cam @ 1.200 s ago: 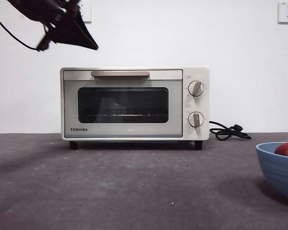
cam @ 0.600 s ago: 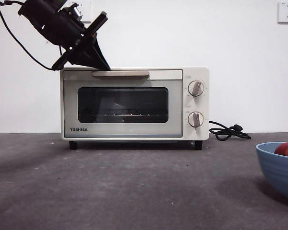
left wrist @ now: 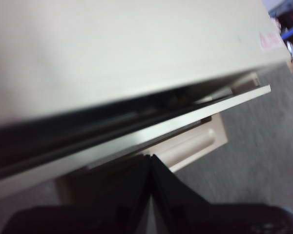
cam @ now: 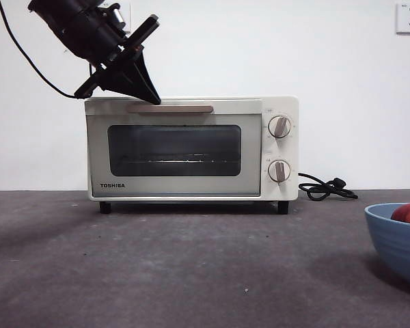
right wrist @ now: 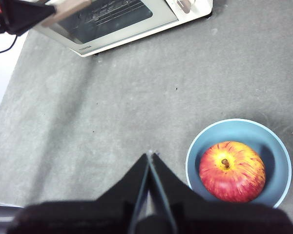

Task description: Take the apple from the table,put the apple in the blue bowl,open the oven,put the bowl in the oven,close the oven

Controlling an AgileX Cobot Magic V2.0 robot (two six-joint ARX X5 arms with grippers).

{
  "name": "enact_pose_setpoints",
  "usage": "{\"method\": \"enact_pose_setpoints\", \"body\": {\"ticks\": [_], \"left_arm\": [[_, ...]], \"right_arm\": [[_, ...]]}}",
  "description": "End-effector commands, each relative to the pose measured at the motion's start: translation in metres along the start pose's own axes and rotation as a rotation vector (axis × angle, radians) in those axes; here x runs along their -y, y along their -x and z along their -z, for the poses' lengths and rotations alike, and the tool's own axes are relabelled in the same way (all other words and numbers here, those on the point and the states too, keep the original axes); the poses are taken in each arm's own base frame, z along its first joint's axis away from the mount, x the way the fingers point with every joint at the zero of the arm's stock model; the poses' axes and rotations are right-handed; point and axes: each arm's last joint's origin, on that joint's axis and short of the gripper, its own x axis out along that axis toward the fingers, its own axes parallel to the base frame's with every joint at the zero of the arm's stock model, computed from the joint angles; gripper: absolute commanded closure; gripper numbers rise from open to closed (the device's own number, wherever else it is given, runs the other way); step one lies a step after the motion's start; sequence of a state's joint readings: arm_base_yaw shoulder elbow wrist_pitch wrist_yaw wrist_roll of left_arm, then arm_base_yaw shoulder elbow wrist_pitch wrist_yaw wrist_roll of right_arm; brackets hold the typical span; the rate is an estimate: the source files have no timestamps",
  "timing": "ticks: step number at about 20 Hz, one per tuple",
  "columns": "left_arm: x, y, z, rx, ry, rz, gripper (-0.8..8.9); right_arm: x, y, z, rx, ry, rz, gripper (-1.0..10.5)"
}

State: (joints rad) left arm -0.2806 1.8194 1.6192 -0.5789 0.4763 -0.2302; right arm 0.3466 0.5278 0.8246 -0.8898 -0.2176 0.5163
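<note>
My left end effector (cam: 152, 100) sits at the top left of the oven (cam: 191, 147), its two black jaws pressed together, tips against the left end of the beige bar handle (cam: 171, 108). From my left wrist the handle (left wrist: 190, 144) lies just past the tips, and above it the door's top edge stands a little away from the cream body, a dark gap running between them (I cannot tell whether the tips hook behind the bar or only touch it). The glass door (cam: 174, 150) shows a wire rack inside, and the two knobs (cam: 279, 126) are well to the far side of the oven front from this end effector.

My right end effector (right wrist: 150, 157) hangs above the worktop (right wrist: 112, 112), jaws together and holding nothing. Just beside it stands the blue bowl (right wrist: 278, 163), and the apple (right wrist: 232, 171) rests inside the bowl, stem up. The oven lies well beyond this end effector, across bare worktop. In the front view only the bowl's rim and a sliver of apple show at the edge, with a black power cord (cam: 326, 187) lying beside the oven.
</note>
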Motion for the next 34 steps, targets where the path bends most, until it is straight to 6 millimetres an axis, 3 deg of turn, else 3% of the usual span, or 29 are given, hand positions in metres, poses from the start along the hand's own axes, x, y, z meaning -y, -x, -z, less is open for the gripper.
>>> {"method": "enact_pose_setpoints", "body": {"ticks": [1, 6, 14, 24, 29, 34], "left_arm": [[-0.009, -0.021, 0.021, -0.141, -0.013, -0.077, 8.19], [-0.003, -0.022, 0.033, -0.237, -0.083, -0.202, 8.19], [0.008, -0.014, 0.04, -0.229, -0.125, -0.285, 8.19], [0.004, -0.008, 0.078, -0.164, -0.063, -0.275, 8.19], [0.005, -0.007, 0.083, -0.166, -0.056, -0.273, 8.19], [0.02, -0.014, 0.088, -0.169, -0.088, -0.268, 8.19]], "right_arm": [[-0.001, 0.001, -0.001, 0.008, 0.007, -0.009, 9.6], [-0.001, 0.001, -0.001, 0.007, 0.018, -0.009, 9.6], [-0.001, 0.001, 0.0, 0.005, 0.025, -0.007, 9.6], [-0.001, 0.001, 0.0, 0.004, 0.05, -0.006, 9.6], [0.0, 0.001, -0.001, 0.025, 0.051, 0.03, 9.6], [0.001, 0.001, -0.002, 0.048, 0.054, 0.07, 9.6]]}}
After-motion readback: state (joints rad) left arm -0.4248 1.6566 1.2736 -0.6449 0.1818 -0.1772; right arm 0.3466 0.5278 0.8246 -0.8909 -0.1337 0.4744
